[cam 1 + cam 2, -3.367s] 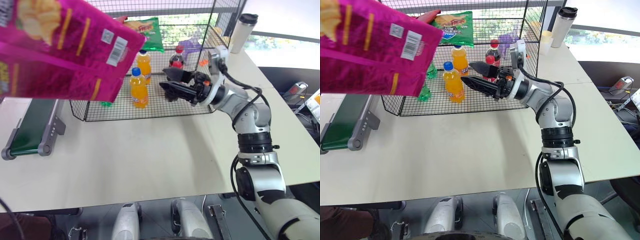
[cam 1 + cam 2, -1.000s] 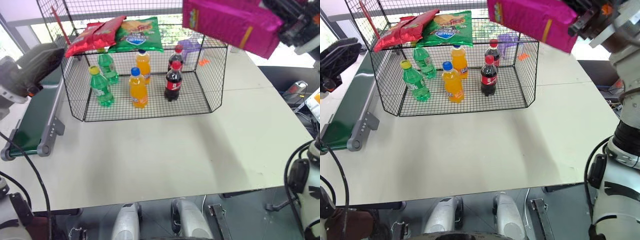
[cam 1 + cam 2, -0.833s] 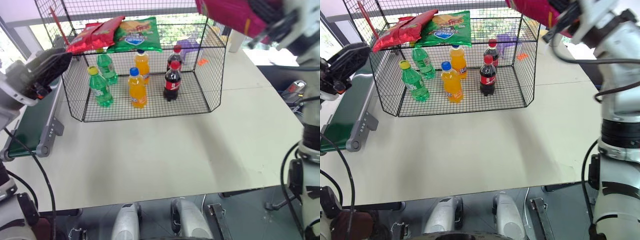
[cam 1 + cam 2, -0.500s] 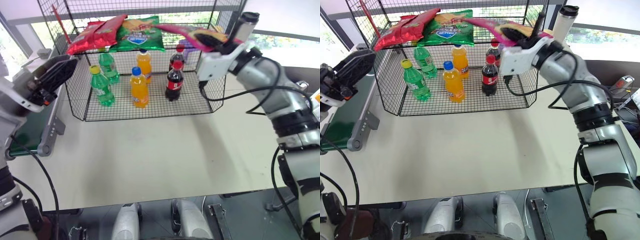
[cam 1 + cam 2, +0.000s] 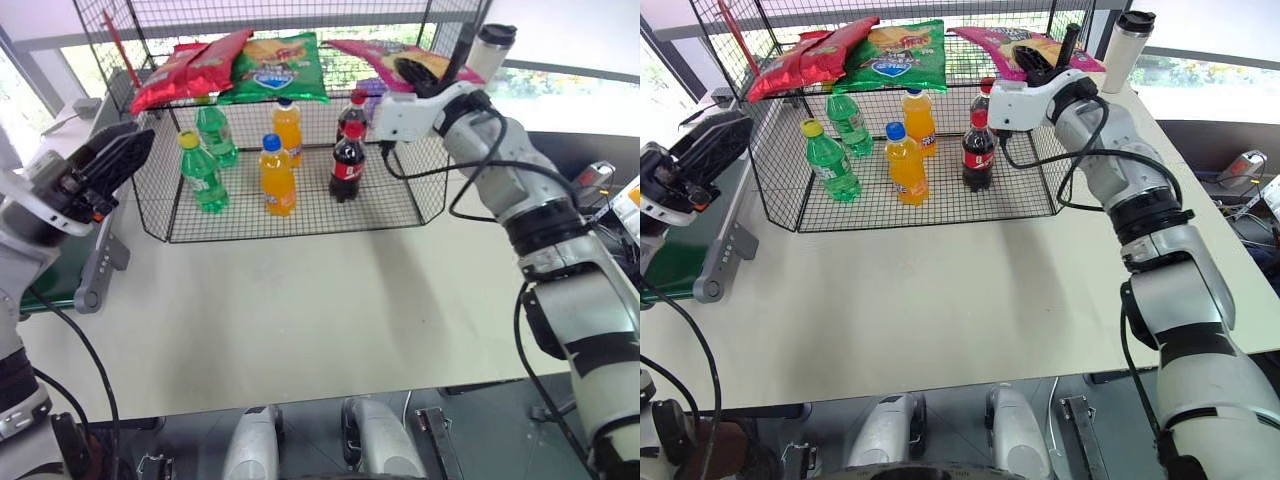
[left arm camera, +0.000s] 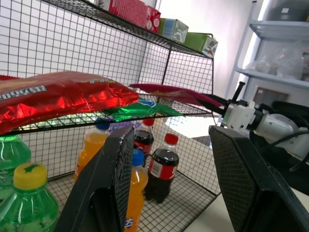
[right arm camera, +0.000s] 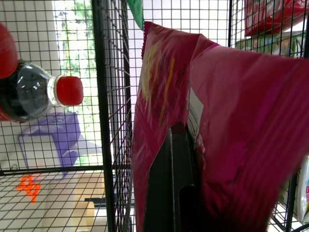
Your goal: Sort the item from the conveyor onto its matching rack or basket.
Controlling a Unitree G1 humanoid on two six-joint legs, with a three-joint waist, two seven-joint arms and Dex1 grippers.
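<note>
**Holding the pink bag at the cage's upper shelf**

Standing at the table's [image 5: 300,300] far side, the cage [image 5: 420,200] is running off the frame's top edge, and the conveyor [image 5: 685,250] is lying half hidden behind the left gripper [image 5: 115,160]. Bare tabletop is stretching wide before the cage. The pink bag [image 5: 1015,45] is lying flat over the shelf's right end, beside the green bag [image 5: 895,55]. The right gripper [image 5: 1040,70] is pinching its near edge, fingers clamped tight. The left gripper's fingers are standing apart, holding nothing.
</note>
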